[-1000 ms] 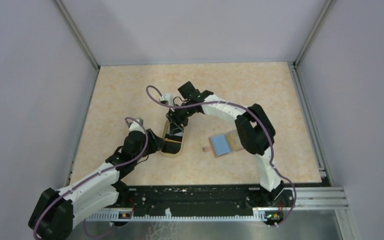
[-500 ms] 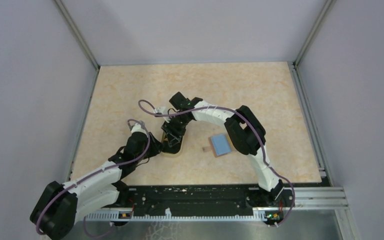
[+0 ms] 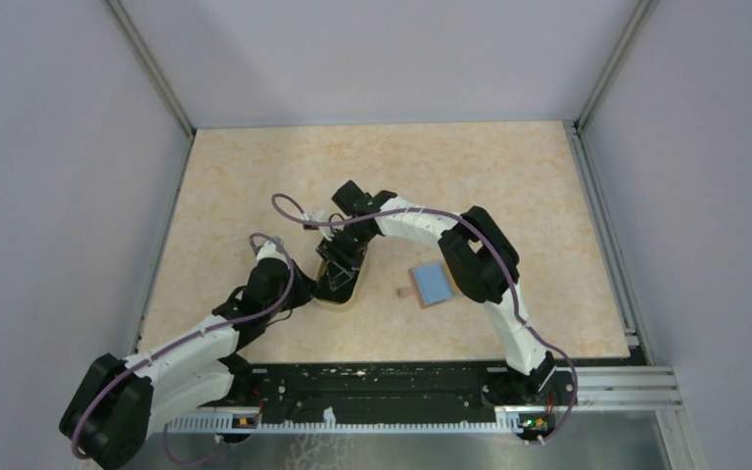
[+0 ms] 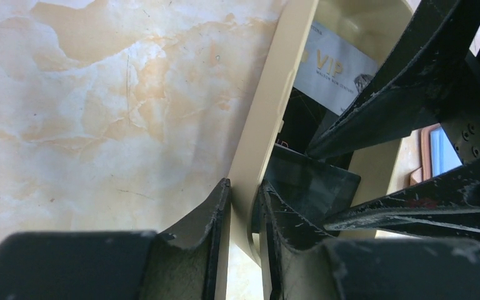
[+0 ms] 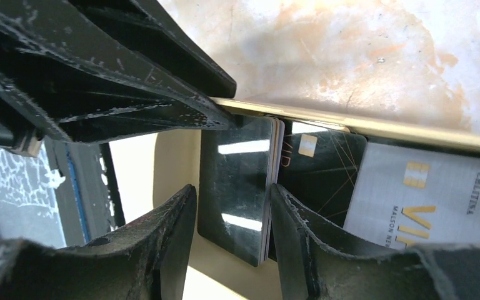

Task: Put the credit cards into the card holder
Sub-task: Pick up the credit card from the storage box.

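Cream walls of an oval dish (image 4: 274,112) framed the action on the marbled table (image 3: 255,186). The credit cards (image 5: 325,172) lay inside the dish, a black stack (image 5: 237,169) beside a pale grey card (image 5: 419,200) lettered VIP. The left gripper (image 4: 244,194) had its jaws drawn narrow on the dish's side wall, one finger outside and one inside, pinning it in place. The right gripper (image 5: 231,197) reached down into the dish with its jaws at a middling spread astride the black stack, a pad close to each long edge. Whether they were already pressing the cards could not be told. The card holder (image 3: 433,284) lay open on the table, blue lining up, to the right of the dish and apart from it, with no card visible on it from overhead. The step in hand appeared to be the pick from the dish. Done well, the close would have to land square on both edges so the thin stack neither bowed nor fanned out. The lift would need to go straight up, clear of the wall and of the left fingers crowded just beside, with the left hold firm enough that the light dish neither slid nor tipped. Taking several cards at once risked one slipping free on the way across.
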